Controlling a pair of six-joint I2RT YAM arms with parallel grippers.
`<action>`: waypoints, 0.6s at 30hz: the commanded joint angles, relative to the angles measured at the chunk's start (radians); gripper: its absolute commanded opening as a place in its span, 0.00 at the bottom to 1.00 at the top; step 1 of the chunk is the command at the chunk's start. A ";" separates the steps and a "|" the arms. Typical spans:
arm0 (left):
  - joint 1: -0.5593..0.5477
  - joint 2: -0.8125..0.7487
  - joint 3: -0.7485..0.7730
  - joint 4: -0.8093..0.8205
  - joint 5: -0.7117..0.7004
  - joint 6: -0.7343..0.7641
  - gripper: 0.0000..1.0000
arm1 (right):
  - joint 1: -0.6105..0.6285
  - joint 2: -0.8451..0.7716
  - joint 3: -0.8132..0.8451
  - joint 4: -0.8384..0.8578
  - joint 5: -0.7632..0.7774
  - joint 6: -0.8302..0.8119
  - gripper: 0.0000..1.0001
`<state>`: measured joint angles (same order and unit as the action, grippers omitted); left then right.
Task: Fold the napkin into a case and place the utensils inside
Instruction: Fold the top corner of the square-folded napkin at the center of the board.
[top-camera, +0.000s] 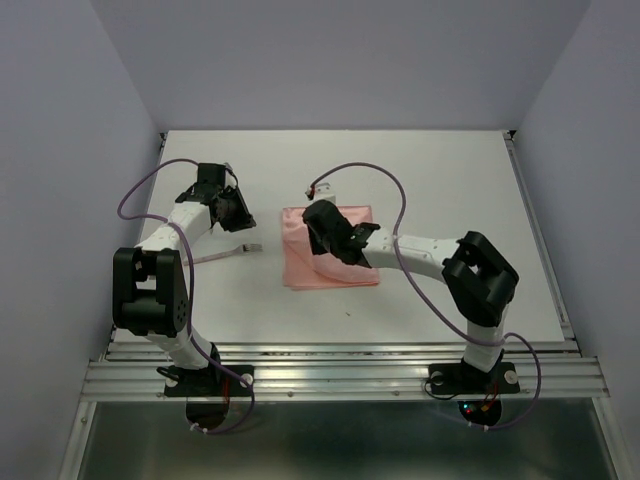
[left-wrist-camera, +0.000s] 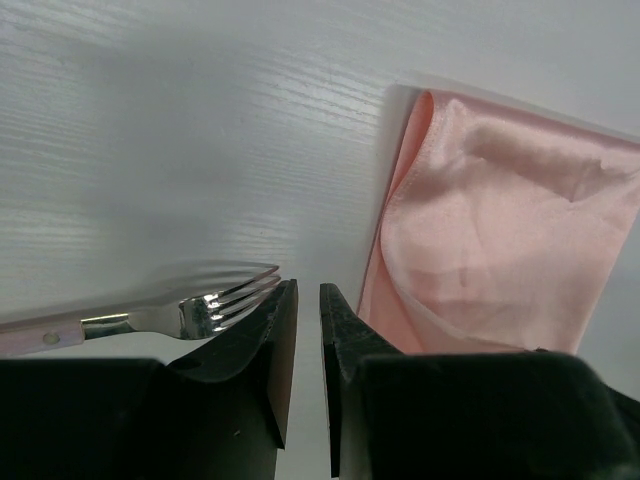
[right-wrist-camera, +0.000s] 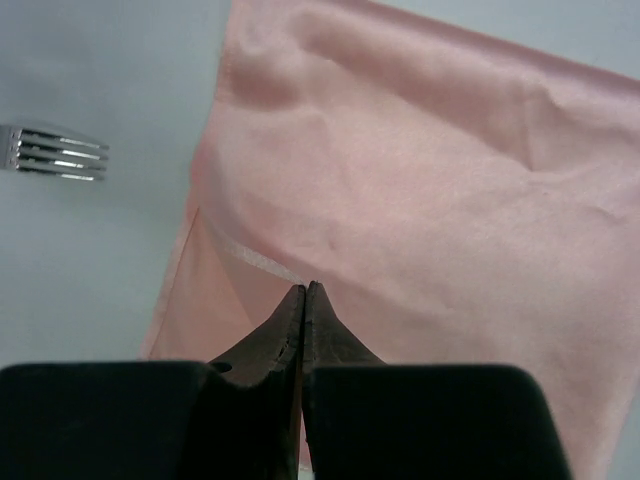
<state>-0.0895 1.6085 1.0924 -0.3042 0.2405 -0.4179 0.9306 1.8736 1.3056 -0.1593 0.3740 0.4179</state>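
Note:
The salmon-pink napkin (top-camera: 300, 268) lies partly folded at the table's middle, one layer over another (right-wrist-camera: 420, 180). My right gripper (top-camera: 322, 230) is over its left part, jaws pressed together on the hem of the upper layer (right-wrist-camera: 305, 287). The fork (top-camera: 236, 251) lies left of the napkin, tines toward it (right-wrist-camera: 55, 160). My left gripper (top-camera: 236, 206) hovers just beyond the fork, between fork tines (left-wrist-camera: 215, 305) and napkin edge (left-wrist-camera: 500, 260). Its jaws (left-wrist-camera: 307, 290) stand a narrow gap apart with nothing between them. I see no other utensils.
A small white tag (top-camera: 322, 190) on the right arm's cable sits just beyond the napkin. White walls close the table at the back and sides. A metal rail (top-camera: 340, 375) runs along the near edge.

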 joint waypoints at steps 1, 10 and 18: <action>0.004 -0.007 0.011 0.000 0.011 0.018 0.27 | -0.064 -0.019 0.015 0.102 -0.023 -0.047 0.01; 0.002 -0.018 0.014 -0.004 0.019 0.019 0.27 | -0.205 0.032 0.061 0.116 -0.038 -0.087 0.01; 0.002 -0.015 0.011 -0.004 0.020 0.024 0.27 | -0.283 0.078 0.063 0.138 -0.067 -0.105 0.01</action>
<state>-0.0895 1.6085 1.0924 -0.3054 0.2512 -0.4156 0.6590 1.9297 1.3315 -0.0757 0.3241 0.3355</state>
